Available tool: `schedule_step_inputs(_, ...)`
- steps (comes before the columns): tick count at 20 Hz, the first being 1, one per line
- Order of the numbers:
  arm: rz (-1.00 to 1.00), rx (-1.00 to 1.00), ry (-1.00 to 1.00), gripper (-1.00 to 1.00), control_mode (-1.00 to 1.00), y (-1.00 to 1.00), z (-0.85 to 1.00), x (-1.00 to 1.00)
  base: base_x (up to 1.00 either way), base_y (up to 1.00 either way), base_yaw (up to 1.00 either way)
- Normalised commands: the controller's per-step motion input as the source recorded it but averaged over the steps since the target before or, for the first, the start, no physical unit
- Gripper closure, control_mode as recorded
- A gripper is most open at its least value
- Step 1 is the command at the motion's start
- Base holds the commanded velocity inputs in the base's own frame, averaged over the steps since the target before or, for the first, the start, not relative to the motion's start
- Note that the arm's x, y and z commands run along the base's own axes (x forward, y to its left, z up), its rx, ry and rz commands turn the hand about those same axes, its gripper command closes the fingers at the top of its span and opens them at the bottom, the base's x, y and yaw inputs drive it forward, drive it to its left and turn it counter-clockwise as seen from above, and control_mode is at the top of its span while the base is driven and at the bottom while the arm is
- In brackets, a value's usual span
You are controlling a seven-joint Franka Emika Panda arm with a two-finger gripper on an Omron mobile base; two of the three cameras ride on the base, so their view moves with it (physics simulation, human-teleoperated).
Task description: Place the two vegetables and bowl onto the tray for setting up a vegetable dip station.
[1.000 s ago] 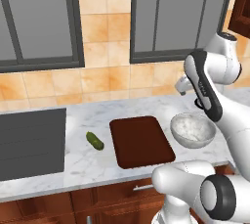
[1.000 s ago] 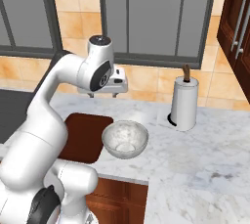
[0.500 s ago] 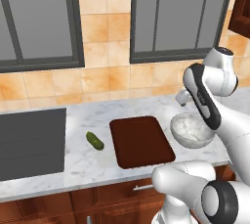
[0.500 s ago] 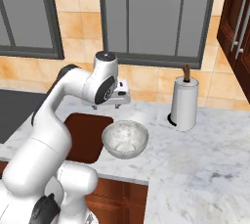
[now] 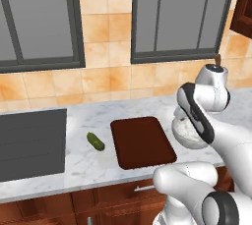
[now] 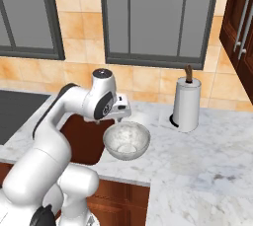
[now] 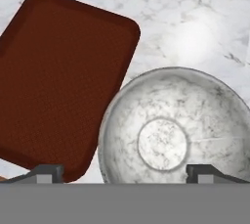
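Note:
The speckled white-grey bowl (image 7: 168, 130) stands upright on the marble counter, just right of the reddish-brown tray (image 7: 58, 81). My gripper (image 7: 126, 173) hangs open right above the bowl, fingertips wide apart, with the bowl's tray-side rim between them. From the right base view the gripper (image 6: 120, 115) sits just over the bowl (image 6: 127, 140), beside the tray (image 6: 81, 138). The dark green cucumber (image 5: 95, 141) lies on the counter left of the tray (image 5: 141, 140), which holds nothing. My arm partly covers the bowl (image 5: 187, 131). The carrot is out of view.
A dark grey flat cooktop (image 5: 29, 143) lies at the left of the counter. A white paper towel holder (image 6: 187, 104) stands behind and to the right of the bowl. The tiled wall and windows run along the back.
The hand has come down and a little to the right, from above the counter to just over the bowl. Bowl, tray and cucumber have not moved.

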Motion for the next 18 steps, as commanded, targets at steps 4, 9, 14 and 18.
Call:
schedule_step_inputs(4, 0.00, -0.02, 0.04, -1.00, -1.00, 0.00, -0.41, 0.00, 0.00, 0.00, 0.00)
schedule_step_inputs(9, 0.00, -0.05, 0.03, -1.00, -1.00, 0.00, -0.35, 0.00, 0.00, 0.00, 0.00)
schedule_step_inputs(14, 0.00, -0.07, 0.02, -1.00, -1.00, 0.00, -0.35, 0.00, 0.00, 0.00, 0.00)
schedule_step_inputs(18, 0.00, -0.03, 0.07, -1.00, -1.00, 0.06, -0.22, 0.00, 0.00, 0.00, 0.00)
